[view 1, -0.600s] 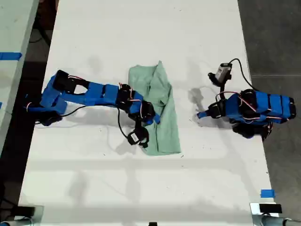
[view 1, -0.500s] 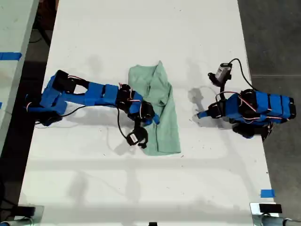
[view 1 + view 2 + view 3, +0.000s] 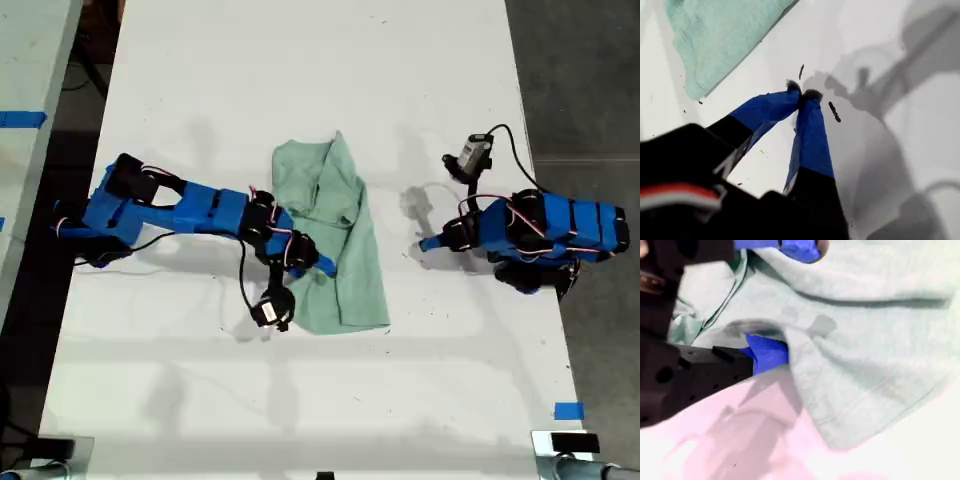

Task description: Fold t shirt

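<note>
The pale mint-green t shirt (image 3: 335, 235) lies rumpled and elongated in the middle of the white table (image 3: 300, 70). My second gripper (image 3: 322, 266) is at its edge on the exterior view's left. One blue finger (image 3: 767, 354) is tucked under a fold of the t shirt (image 3: 865, 350), while the other fingertip (image 3: 800, 249) sits above the cloth, so the jaws stand apart. My first gripper (image 3: 424, 244) is shut on nothing, its tips (image 3: 802, 95) just above the bare table, a little to the exterior view's right of the t shirt (image 3: 715, 35).
A camera on a cable (image 3: 472, 155) sticks up from the first arm. Blue tape (image 3: 568, 410) marks the table's corner at the exterior view's lower right. Dark floor (image 3: 580, 80) runs beyond the table's edge on that side.
My second gripper has shifted toward the exterior view's lower left along the t shirt's edge, and the cloth's lower part has spread slightly that way. The first arm has stayed still.
</note>
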